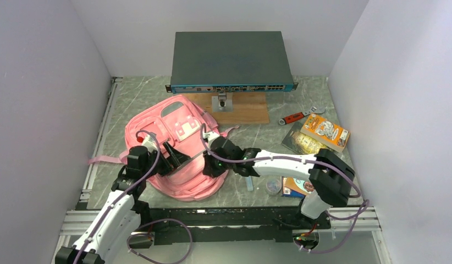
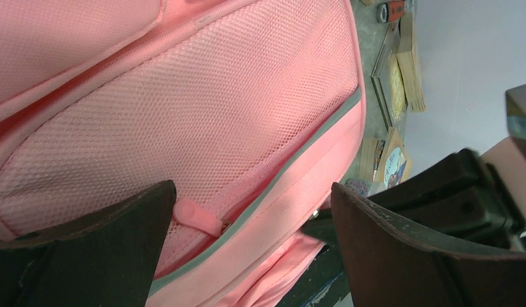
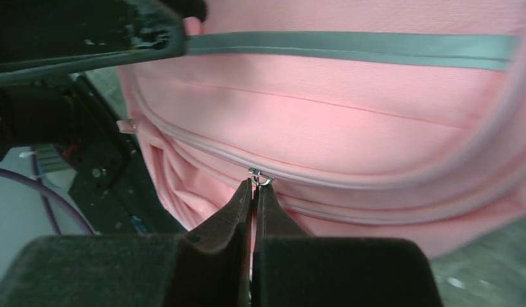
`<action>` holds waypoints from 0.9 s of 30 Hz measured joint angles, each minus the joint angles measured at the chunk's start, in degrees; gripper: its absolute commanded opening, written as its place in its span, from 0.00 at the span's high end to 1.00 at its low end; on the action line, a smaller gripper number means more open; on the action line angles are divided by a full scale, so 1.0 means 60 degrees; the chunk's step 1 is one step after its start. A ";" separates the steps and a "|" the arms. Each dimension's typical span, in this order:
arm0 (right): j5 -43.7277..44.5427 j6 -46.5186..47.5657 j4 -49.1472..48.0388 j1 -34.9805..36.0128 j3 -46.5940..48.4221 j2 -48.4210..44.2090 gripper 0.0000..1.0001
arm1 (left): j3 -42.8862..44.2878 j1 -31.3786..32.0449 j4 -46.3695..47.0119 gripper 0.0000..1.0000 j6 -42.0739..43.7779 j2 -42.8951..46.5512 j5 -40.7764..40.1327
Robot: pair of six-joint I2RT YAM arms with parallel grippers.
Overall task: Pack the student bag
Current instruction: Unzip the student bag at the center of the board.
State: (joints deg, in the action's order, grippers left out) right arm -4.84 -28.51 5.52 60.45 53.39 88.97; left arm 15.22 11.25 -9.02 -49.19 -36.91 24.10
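Note:
The student bag (image 1: 177, 129) is a soft pink backpack lying flat on the left half of the table. My left gripper (image 1: 178, 157) hovers over its near part, open wide (image 2: 251, 199). Between its fingers lie the mesh pocket (image 2: 183, 109) and a pink zip pull (image 2: 196, 216), and neither finger touches them. My right gripper (image 1: 208, 164) reaches in from the right at the bag's near edge. Its fingers are shut (image 3: 255, 187) on the pull of a zip slider (image 3: 260, 176) on the bag's side seam (image 3: 350, 147).
A grey network switch (image 1: 232, 58) on a stand over a wooden board (image 1: 246, 110) fills the back. A red-handled tool (image 1: 294, 117), books, a booklet (image 1: 294, 187) and a small round tub (image 1: 274, 186) lie on the right. Walls close both sides.

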 measured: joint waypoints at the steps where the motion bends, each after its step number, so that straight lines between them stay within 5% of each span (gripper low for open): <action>1: -0.0015 -0.0178 -0.0047 0.0160 0.0106 0.0168 1.00 | -0.0004 0.0018 0.0062 0.02 -0.0015 -0.0051 -0.0022; 5: -0.0248 -0.0838 -0.0616 0.0535 0.0171 0.0758 0.95 | -0.0025 0.0197 0.0328 0.00 -0.0022 -0.0233 -0.0095; 7: -0.0437 -0.1075 -0.0812 0.0561 0.0186 0.1005 0.72 | -0.0025 0.0270 0.0368 0.00 -0.0011 -0.0266 -0.0095; 12: -0.0703 -0.1384 -0.1155 0.0565 0.0066 0.0798 0.50 | 0.0441 0.0310 -0.0466 0.00 0.0266 -0.0040 -0.0168; 21: -0.0707 -0.2259 -0.1355 -0.0091 -0.1235 -0.1224 0.46 | 0.2222 0.0568 -0.2503 0.00 0.1133 0.0576 -0.0182; 27: -0.1049 -0.3395 -0.2011 -0.1789 -0.2444 -0.2025 0.45 | 0.2342 0.2288 -0.3249 0.00 0.1155 0.0710 -0.0645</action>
State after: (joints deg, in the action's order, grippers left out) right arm -11.14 -48.88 -6.55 49.71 38.72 76.82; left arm 29.28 24.97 -28.51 -42.26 -32.64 20.23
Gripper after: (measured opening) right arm 0.544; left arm 0.996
